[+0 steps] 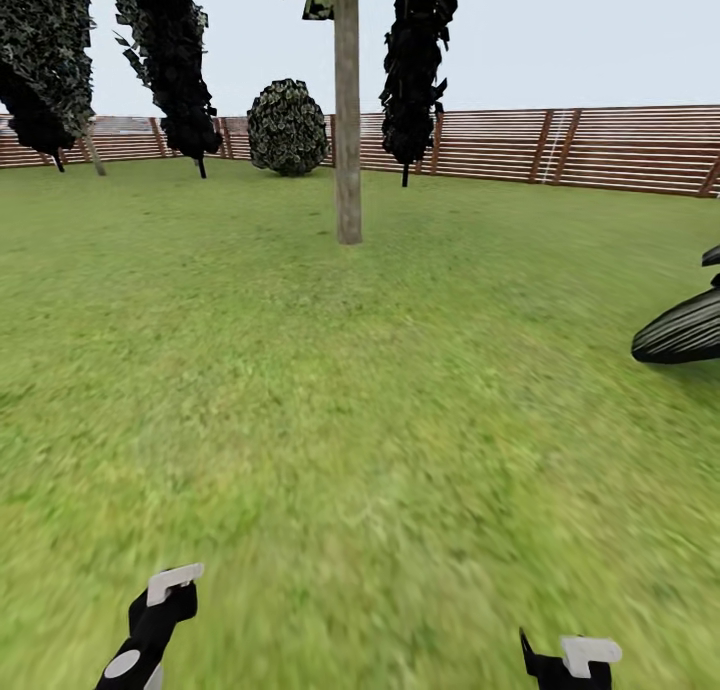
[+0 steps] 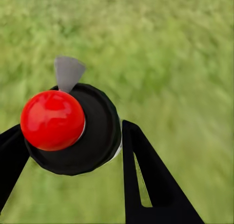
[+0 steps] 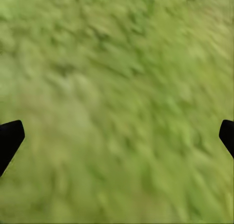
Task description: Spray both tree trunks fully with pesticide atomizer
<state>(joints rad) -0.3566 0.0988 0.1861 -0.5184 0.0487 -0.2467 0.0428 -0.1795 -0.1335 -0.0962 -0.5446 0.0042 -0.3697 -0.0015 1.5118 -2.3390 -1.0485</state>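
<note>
In the left wrist view the pesticide atomizer (image 2: 73,124), a black round body with a red ball top and a grey nozzle, sits between the black fingers (image 2: 146,175) of my left gripper (image 2: 70,146), which is shut on it above the grass. In the head view my left gripper (image 1: 160,610) is low at the left and my right gripper (image 1: 570,660) low at the right. My right gripper (image 3: 117,136) is open, with only lawn between its fingers. A thick pale tree trunk (image 1: 347,120) stands ahead, slightly left of centre, well beyond both arms. A second pale trunk (image 1: 92,153) leans at the far left.
Green lawn (image 1: 360,420) spreads to a brown slat fence (image 1: 600,145) at the back. Dark columnar trees (image 1: 410,70) and a round leafy bush (image 1: 288,127) stand near the fence. A black ribbed object (image 1: 685,332) juts in at the right edge.
</note>
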